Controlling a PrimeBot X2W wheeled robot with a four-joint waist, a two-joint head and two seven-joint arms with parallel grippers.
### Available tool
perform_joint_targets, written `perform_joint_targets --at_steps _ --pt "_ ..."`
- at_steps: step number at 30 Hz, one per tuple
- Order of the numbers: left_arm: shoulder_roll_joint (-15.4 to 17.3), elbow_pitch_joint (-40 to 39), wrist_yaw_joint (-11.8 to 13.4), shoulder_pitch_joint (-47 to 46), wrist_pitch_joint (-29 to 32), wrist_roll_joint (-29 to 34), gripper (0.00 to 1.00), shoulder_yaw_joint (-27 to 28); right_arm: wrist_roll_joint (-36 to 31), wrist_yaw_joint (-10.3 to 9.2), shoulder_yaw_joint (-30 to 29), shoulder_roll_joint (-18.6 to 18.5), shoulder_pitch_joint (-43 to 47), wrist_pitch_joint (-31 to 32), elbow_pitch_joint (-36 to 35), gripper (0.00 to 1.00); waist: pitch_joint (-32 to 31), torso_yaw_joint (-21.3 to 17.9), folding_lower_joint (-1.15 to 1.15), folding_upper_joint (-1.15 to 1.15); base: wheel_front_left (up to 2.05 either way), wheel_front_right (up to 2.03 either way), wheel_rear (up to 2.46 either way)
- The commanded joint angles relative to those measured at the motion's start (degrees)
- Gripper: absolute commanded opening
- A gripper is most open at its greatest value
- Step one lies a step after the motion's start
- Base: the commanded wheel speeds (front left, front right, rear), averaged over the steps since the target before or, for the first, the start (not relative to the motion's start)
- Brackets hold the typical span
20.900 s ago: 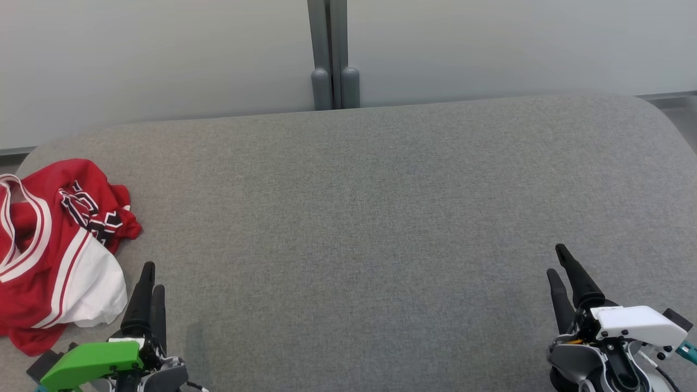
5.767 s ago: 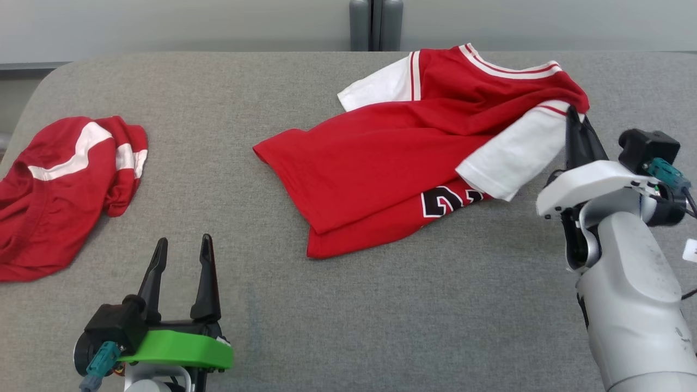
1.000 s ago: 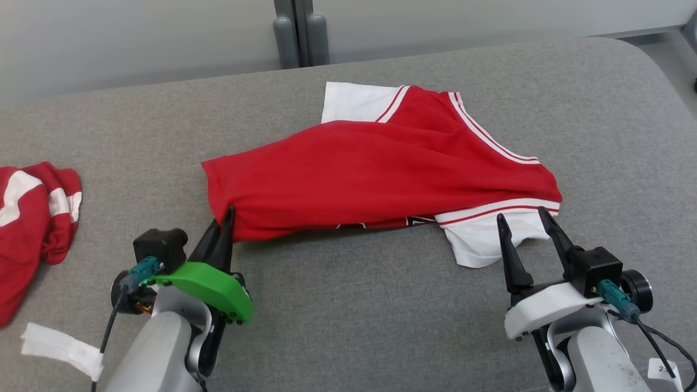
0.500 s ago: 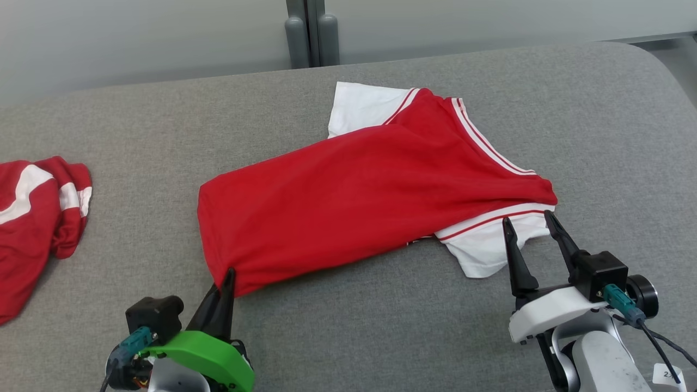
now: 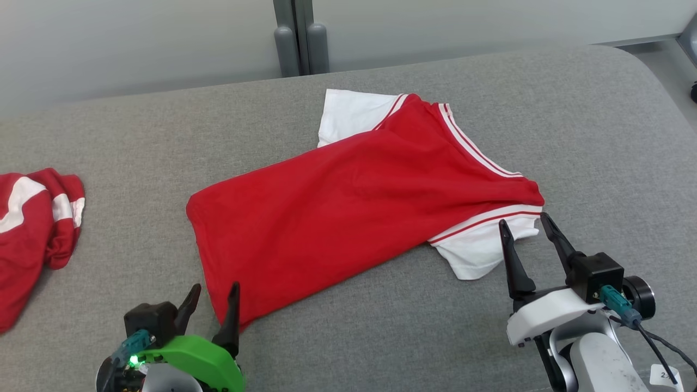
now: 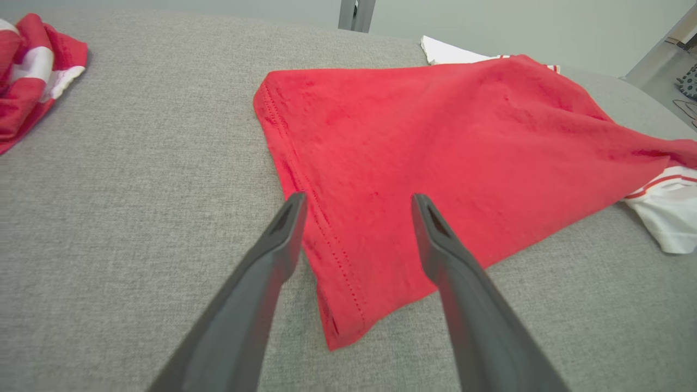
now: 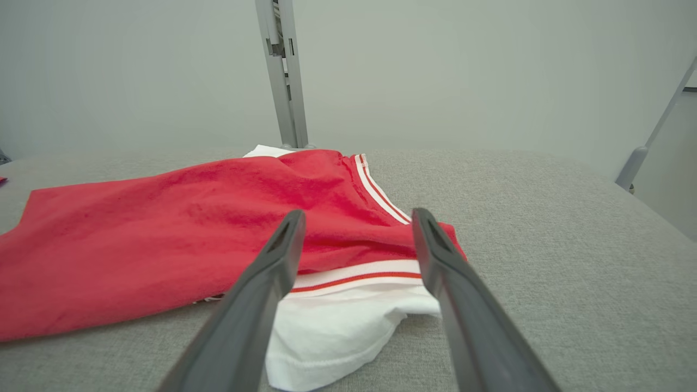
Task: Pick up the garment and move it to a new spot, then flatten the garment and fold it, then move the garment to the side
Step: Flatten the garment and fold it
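The garment is a red jersey with white sleeves and striped trim, lying spread out and slanted across the middle of the grey cushion. My left gripper is open at the jersey's near hem corner, its fingers straddling the corner without holding it. My right gripper is open just short of the white sleeve, which lies between its fingers in the right wrist view. The jersey rises in soft folds near the collar.
A second red and white garment lies bunched at the cushion's left edge, also seen as a red heap in the left wrist view. A grey post stands behind the cushion against the pale wall. Bare cushion stretches along the front and right.
My left gripper pulled the jersey's hem corner toward me, laid it down and opened, letting go. The jersey now lies flatter. The right gripper stayed open by the sleeve.
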Motion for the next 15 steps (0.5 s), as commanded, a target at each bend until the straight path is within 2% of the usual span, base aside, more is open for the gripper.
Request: perform_joint_targets --at_steps 1,8,15 --pt "0.85 -0.62 0.63 1.5 0.11 -0.36 1.0 0.51 -0.02 -0.08 -0.37 -0.1 0.79 0.08 0.06 1.0 -0.46 0.24 0.0 0.0 0.0 0.0 0.0" --pt "2.56 -3.35 2.83 4.69 2.13 -0.86 1.0 1.27 -0.03 -0.08 -1.06 -0.09 1.91 0.36 -0.32 1.0 -1.12 1.74 0.0 0.0 0.0 0.0 0.0" --pt "1.68 -1.23 0.74 1.32 10.94 -4.42 1.0 -1.18 0.22 -0.08 -0.23 -0.12 0.66 0.54 -0.74 1.0 -0.17 2.39 0.0 0.0 0.0 0.0 0.0"
